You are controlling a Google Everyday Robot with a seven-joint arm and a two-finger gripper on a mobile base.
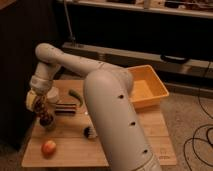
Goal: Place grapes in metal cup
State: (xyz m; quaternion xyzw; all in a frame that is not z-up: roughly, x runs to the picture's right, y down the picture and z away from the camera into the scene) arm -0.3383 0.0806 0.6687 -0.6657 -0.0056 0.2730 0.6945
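Observation:
My gripper (pixel 38 102) is over the left side of the wooden table (pixel 125 150), pointing down and shut on the grapes (pixel 45 116). They are a dark reddish-purple bunch hanging from its fingers. Right under the bunch a small dull grey shape (pixel 49 127) stands on the table; it looks like the metal cup, mostly hidden by the grapes. The lowest grapes are at its rim or just inside; I cannot tell which.
An orange-red apple (pixel 48 147) lies at the front left. A green long object (pixel 76 97) and a dark flat item (pixel 65 110) lie behind the grapes. A small dark object (pixel 90 131) sits beside my arm. A yellow bin (pixel 145 87) stands at the right rear.

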